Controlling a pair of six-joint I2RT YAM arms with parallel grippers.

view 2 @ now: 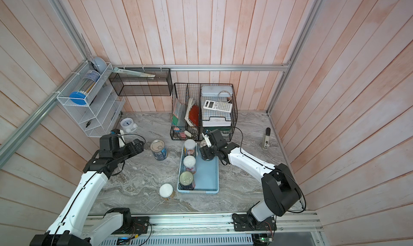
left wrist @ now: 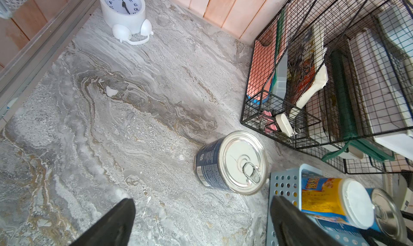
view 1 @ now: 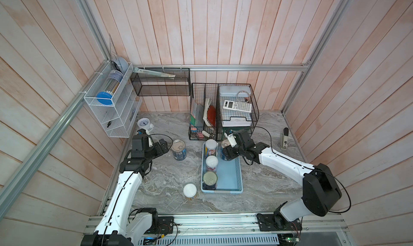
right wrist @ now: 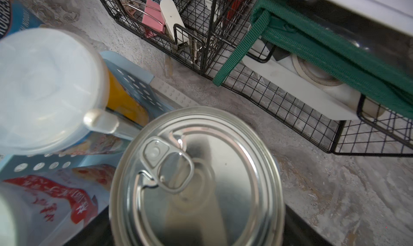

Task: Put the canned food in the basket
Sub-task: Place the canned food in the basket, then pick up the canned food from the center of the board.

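The basket (view 1: 231,175) lies in the middle of the counter (view 1: 161,180), with its long side running away from the robot. Along its left wall three cans stand in a row: the near can (view 1: 210,180) with a silver top, then the middle can (view 1: 211,162) and the far can (view 1: 211,144), both with white lids. In the far right corner of the basket is the held can (right wrist: 196,178), upright, with a silver pull-tab top. The right claw (view 1: 227,153) has its jaws wide, one at each side of this can, and grips it. I cannot tell if its bottom touches the basket floor. Two cans are outside. The left can (view 1: 178,149), with a silver top and blue label, stands left of the basket's far end. The front can (view 1: 190,190), with a white lid, stands just beside the near left corner. The left claw (view 1: 165,145) is wide open and empty, near the left can but apart from it. Behind the basket stands a black wire organizer (view 1: 223,122), and a white clock (view 1: 143,123) sits at the far left.
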